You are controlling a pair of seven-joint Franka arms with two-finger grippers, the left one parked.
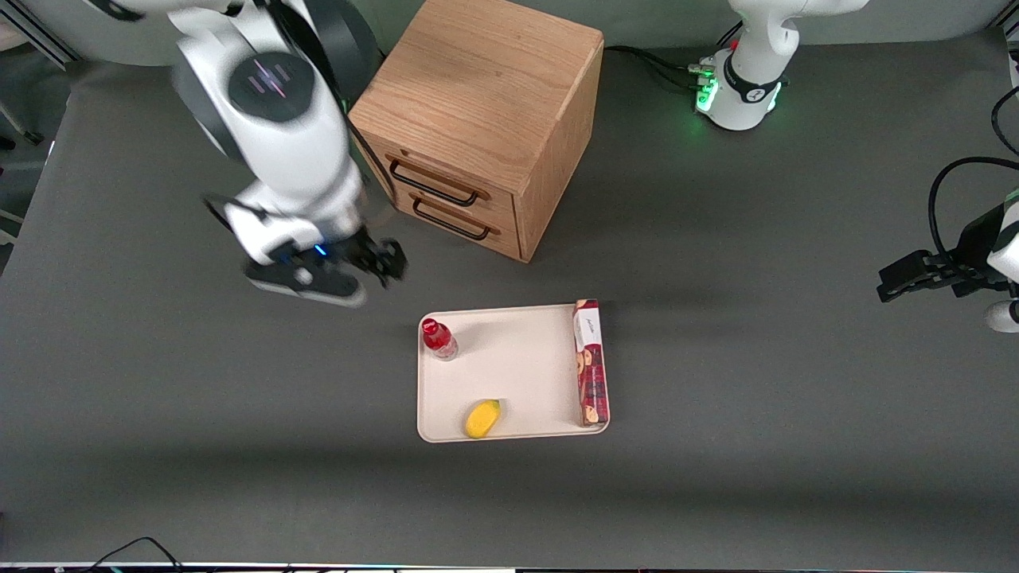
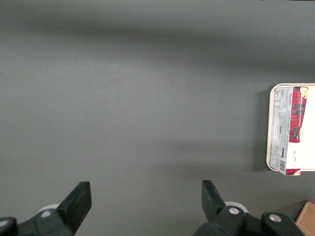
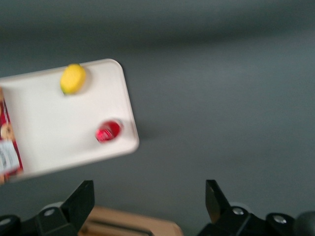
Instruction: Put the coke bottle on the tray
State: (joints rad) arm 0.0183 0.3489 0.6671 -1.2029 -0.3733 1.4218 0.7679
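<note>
The coke bottle (image 1: 439,338) is standing upright on the tray (image 1: 517,374), in the tray's upper-left corner in the front view, just inside the rim and apart from everything else. Judging by that, the placement is looking done.

The gripper (image 1: 380,264) is hanging above bare table, up and to the left of the tray in the front view, between the tray corner and the wooden cabinet (image 1: 486,119). The bottle is lying down and to the right of it in that frame, near but not touching. In the right wrist view the fingers (image 3: 81,199) are showing wide apart with nothing between them, and the coke bottle (image 3: 108,131) is sitting clear of them on the tray (image 3: 54,132). Its long axis is running vertical, cap facing up.

Also on the tray: a yellow fruit-like piece (image 1: 482,419) by the lower edge, and a long cookie box (image 1: 590,362) along the right edge.

Hard to make out: the arm is blurring in the front view, so the fingertips are unclear there. The right wrist view is cutting off the cookie box and part of the tray.
</note>
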